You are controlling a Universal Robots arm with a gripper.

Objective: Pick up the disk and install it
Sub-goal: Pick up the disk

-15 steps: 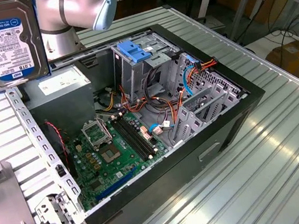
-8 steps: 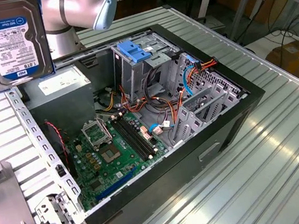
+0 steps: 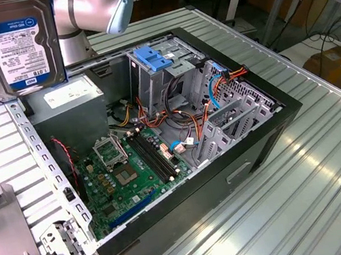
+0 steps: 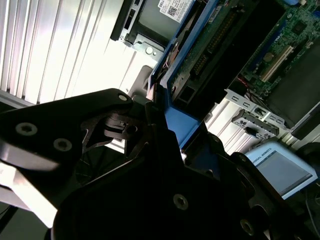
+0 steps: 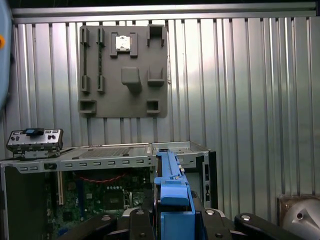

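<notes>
Ribbed metal worktop (image 3: 322,160) carries an open case (image 3: 232,176); the hand (image 5: 172,215) clamps the disk (image 3: 15,52), upper left in the exterior view.

The disk (image 3: 11,46) carries a white label (image 3: 18,55) with a blue band, a logo, a capacity figure and fine print too small to read. The grey box (image 3: 56,118) bears a white sticker (image 3: 70,92), its print illegible. In the second wrist view, another sticker (image 4: 175,7) shows a square code.
</notes>
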